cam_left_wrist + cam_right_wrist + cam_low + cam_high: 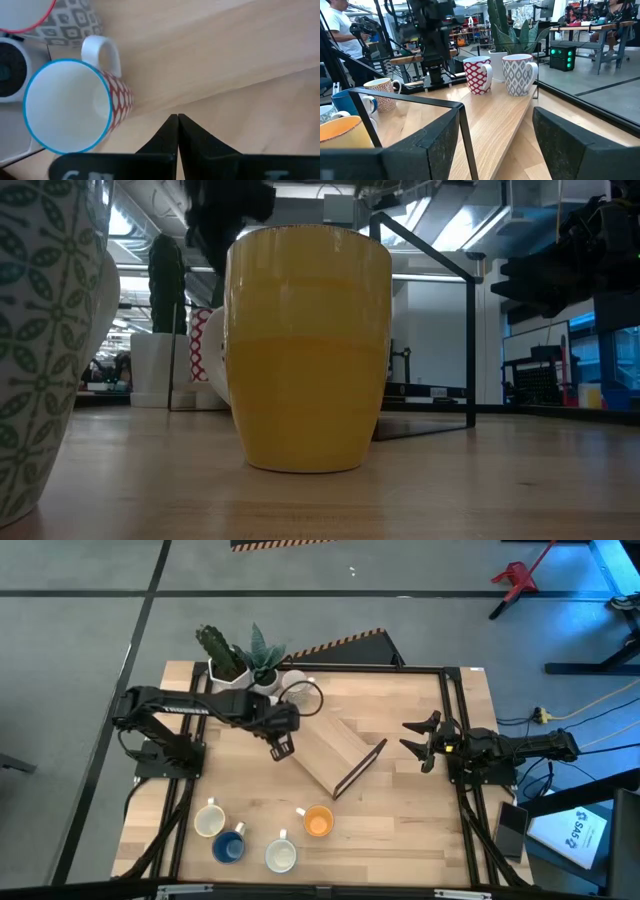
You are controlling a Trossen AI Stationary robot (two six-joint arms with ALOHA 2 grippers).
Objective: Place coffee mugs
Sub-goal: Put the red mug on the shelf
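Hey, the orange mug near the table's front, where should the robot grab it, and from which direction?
Probably the rim, from straight above. The orange mug stands upright with its mouth open, so one finger can go inside the wall and one outside. Choose the side away from its small handle, which sticks out toward the left arm's side.

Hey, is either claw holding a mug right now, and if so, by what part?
No. The left claw is shut on nothing, just beside the red-patterned mug on the wooden tray. The right claw hangs open and empty.
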